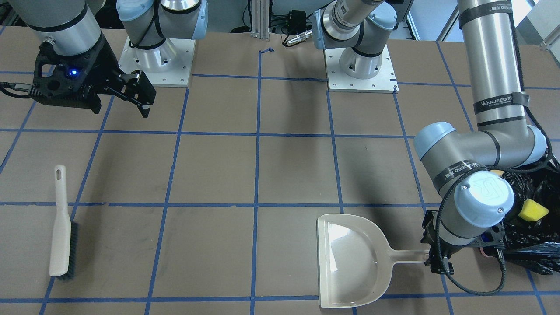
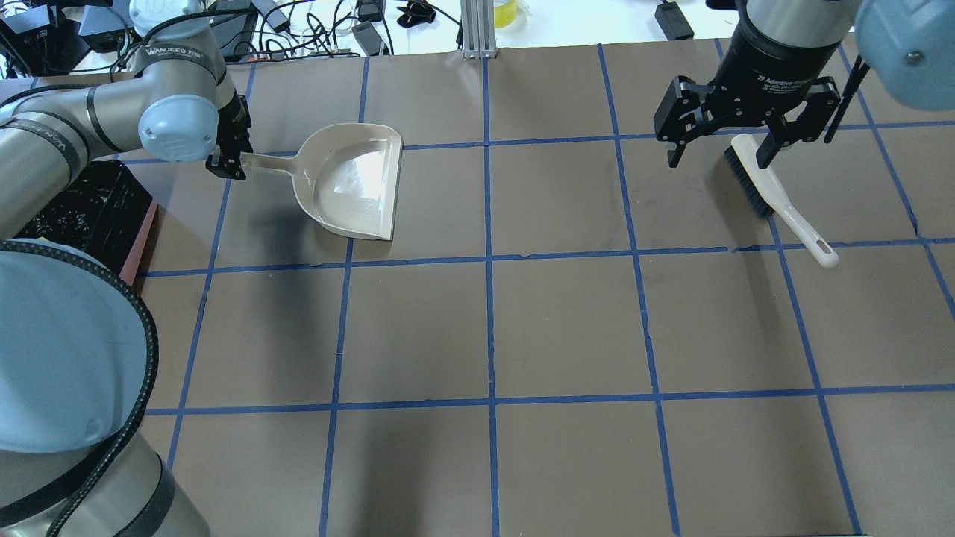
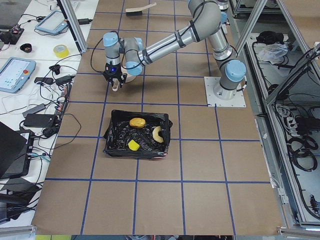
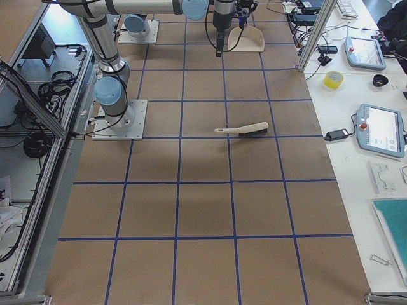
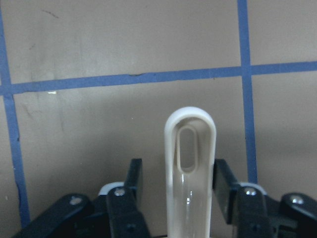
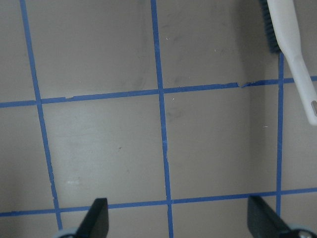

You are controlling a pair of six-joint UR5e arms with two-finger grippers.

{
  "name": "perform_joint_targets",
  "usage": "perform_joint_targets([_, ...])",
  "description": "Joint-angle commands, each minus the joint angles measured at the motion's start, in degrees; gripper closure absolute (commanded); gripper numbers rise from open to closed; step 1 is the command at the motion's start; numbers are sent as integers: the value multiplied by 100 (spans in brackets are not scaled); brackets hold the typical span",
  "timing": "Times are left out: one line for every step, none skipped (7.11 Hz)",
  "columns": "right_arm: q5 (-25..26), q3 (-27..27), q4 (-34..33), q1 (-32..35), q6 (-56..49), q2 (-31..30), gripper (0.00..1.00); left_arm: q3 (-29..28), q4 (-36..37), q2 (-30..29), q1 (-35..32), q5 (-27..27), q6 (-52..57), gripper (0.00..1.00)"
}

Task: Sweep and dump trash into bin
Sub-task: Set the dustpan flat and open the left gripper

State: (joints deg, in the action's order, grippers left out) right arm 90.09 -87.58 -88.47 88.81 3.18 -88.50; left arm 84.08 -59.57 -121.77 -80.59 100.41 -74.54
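1. Reads "WANJEED" in white capitals on a black strap [image 1: 501,103] wrapped round the upright tube of the left arm [image 1: 490,65], front-facing view.
2. Repeats "WANJEED" on a second black strap [image 1: 457,171] on the same arm, just beside its blue end cap [image 1: 483,199].
3. Shows a moulded mark on that cap, seemingly "UR".
4. Reads "WANJEED" once more on a strap [image 2: 170,52] in the overhead view.
5. Begins "2F Adaptive" in white print on the black body above the right gripper [image 2: 718,164]; remainder too small to read.
6. Tablet screens [image 4: 380,129] in the side views: too small to read.
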Motion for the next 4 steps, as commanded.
perform_joint_targets([61,21,-337,-22,-54,165,0,-23,-414,433,-27,22,1536,43])
perform_joint_targets([53,135,-346,-39,-72,183,0,-6,-563,713,-62,40,2531,39])
perform_joint_targets([44,162,-329,-31,-80,158,0,38,-782,960,-71,31,2845,32])
perform_joint_targets([53,162,-285,-57,-89,166,0,21,-845,1241,-62,205,3858,8])
